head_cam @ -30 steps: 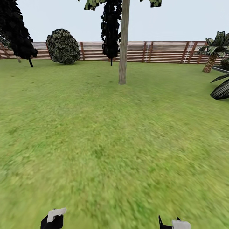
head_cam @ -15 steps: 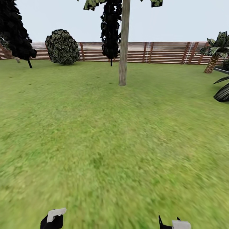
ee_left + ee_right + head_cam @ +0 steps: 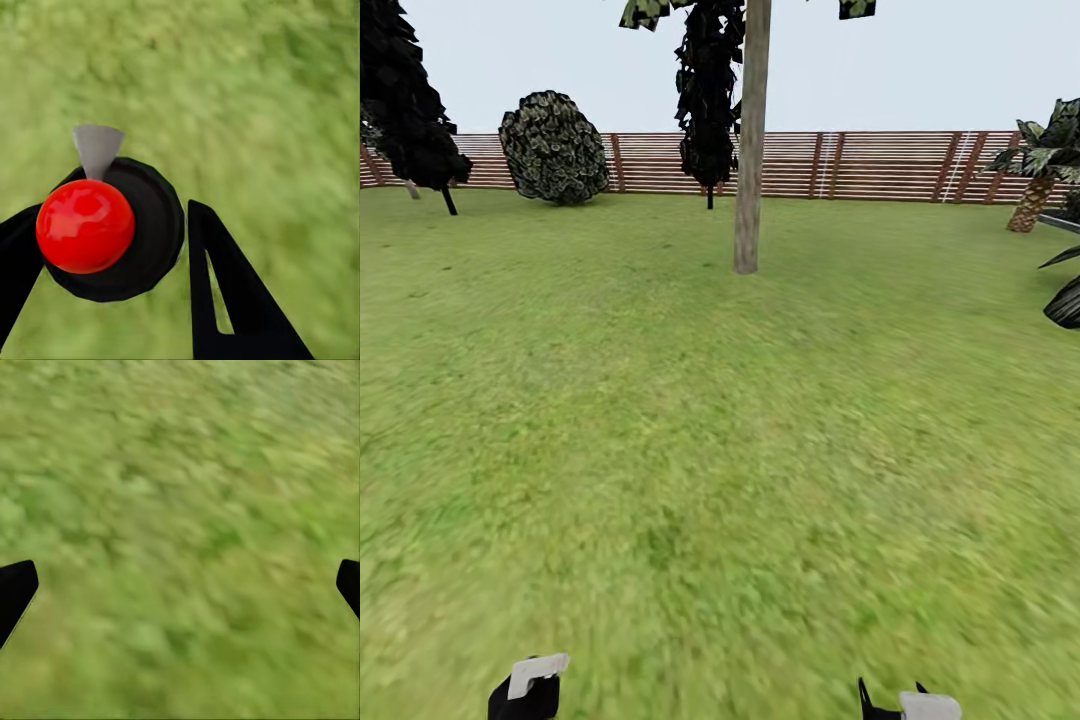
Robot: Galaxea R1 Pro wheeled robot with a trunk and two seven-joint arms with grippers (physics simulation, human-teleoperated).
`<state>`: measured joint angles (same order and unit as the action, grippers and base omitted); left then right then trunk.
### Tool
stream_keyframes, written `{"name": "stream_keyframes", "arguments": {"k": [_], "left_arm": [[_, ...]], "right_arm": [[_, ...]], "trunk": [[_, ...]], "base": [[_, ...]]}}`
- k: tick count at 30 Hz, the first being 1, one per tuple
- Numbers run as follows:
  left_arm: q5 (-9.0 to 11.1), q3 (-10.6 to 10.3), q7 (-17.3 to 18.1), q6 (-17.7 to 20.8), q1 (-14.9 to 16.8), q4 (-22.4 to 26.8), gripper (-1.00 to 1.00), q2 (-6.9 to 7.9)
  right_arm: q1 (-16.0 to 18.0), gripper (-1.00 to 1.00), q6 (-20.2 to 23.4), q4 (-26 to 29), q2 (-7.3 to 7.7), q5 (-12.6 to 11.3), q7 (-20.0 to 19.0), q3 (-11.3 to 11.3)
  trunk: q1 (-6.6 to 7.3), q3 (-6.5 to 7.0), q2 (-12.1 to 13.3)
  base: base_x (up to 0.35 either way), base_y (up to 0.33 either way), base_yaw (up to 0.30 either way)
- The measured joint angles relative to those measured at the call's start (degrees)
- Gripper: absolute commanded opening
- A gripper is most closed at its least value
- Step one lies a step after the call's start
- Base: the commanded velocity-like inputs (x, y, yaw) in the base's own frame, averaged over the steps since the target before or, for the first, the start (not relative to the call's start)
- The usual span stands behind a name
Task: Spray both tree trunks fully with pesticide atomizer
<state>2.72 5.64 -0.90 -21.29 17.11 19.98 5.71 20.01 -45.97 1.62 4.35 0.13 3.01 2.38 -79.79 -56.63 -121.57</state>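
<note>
Tree trunk (image 3: 749,150) stands ahead on the grass (image 3: 710,450), before fence (image 3: 880,165)

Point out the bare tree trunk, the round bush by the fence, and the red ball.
tree trunk (image 3: 748,180), head view, middle of the bare bark
round bush (image 3: 554,147), head view, centre of its foliage
red ball (image 3: 85,225), left wrist view, centre of its front

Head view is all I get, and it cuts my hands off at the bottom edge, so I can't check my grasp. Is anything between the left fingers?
Observer: Yes. In the left wrist view, the left gripper has a dark round object between its fingers, both touching it.
Operator: Any detail on it?
Observer: It has a red knob and a pale grey spout.
Operator: And the right?
Observer: The right gripper has its fingers wide apart, with grass between them.
</note>
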Motion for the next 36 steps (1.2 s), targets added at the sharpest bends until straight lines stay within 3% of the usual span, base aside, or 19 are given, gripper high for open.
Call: {"name": "stream_keyframes", "arguments": {"k": [36], "left_arm": [[0.0,0.0,0.0,0.0,0.0,-0.1,-1.0,-0.01]], "right_arm": [[0.0,1.0,0.0,0.0,-0.02,0.0,0.0,0.0]], "trunk": [[0.0,0.0,0.0]], "base": [[0.34,0.0,0.0]]}}
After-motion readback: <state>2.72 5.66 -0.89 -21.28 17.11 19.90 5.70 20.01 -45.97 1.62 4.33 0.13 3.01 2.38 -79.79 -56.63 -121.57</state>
